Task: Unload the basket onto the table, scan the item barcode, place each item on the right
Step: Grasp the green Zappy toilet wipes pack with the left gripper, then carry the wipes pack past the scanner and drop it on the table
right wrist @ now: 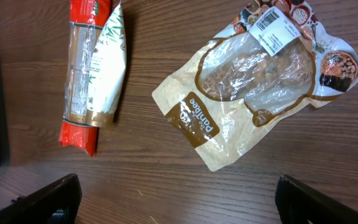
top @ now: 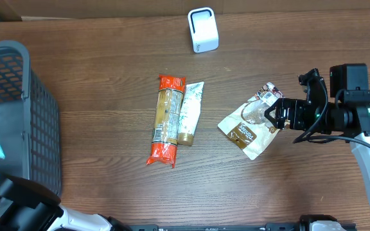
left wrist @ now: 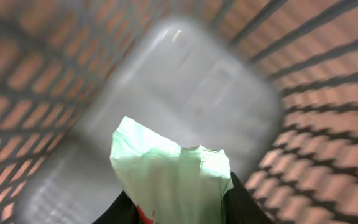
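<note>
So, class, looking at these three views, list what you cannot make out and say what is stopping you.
- Left wrist view: blur smears the basket and the green packet in the left gripper; no print is readable.
- Right wrist view: the bottom edge cuts off the right gripper; the digits on the label of the brown pouch are too small.
- Overhead: the left edge cuts off the green packet.

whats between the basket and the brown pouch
In the overhead view, two packets lie between the basket and the pouch: an orange packet and a white-green packet, side by side and touching.
</note>
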